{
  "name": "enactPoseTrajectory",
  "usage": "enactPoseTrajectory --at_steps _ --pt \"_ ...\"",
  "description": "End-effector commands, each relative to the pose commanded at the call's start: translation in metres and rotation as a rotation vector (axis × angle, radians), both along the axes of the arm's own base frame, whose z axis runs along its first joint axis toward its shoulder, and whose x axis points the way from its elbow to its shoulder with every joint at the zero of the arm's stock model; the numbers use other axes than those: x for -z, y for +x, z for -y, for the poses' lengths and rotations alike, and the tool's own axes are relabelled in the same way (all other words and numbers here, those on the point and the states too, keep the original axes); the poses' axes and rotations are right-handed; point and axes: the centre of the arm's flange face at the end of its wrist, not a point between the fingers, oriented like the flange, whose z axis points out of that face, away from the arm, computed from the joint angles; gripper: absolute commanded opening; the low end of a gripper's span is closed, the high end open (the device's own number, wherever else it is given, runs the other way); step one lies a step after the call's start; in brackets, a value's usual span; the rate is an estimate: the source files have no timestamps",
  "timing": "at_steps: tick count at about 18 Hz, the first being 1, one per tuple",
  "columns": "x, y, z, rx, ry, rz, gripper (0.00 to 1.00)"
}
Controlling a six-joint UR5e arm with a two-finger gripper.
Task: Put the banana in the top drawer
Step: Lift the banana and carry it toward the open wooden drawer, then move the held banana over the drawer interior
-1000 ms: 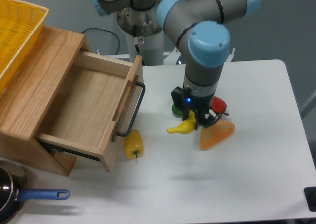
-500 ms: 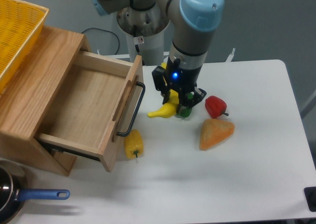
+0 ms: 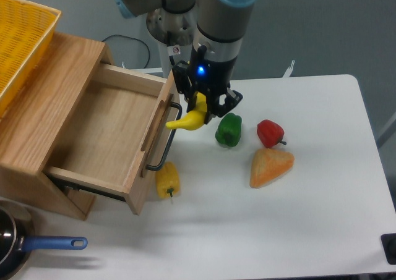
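The top drawer point(image 3: 102, 131) stands pulled open, its black handle facing the table. Beside that handle, the gripper point(image 3: 203, 109) hangs with fingers clamped on the banana point(image 3: 190, 119), lifted above the tabletop just short of the drawer's front panel.

No legible text or labels
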Motion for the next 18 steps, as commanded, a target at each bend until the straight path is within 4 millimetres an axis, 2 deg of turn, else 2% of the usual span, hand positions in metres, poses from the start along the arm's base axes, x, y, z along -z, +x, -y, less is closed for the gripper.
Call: enactPoseTrajectory --at_steps 6,12,18 --pt "-0.001 0.022 -0.014 0.004 0.007 0.016 0.30" --pt "0.011 0.046 -0.028 0.058 -0.046 0.003 0.30" --pt "0.014 0.061 -0.038 0.075 -0.055 0.007 0.30"
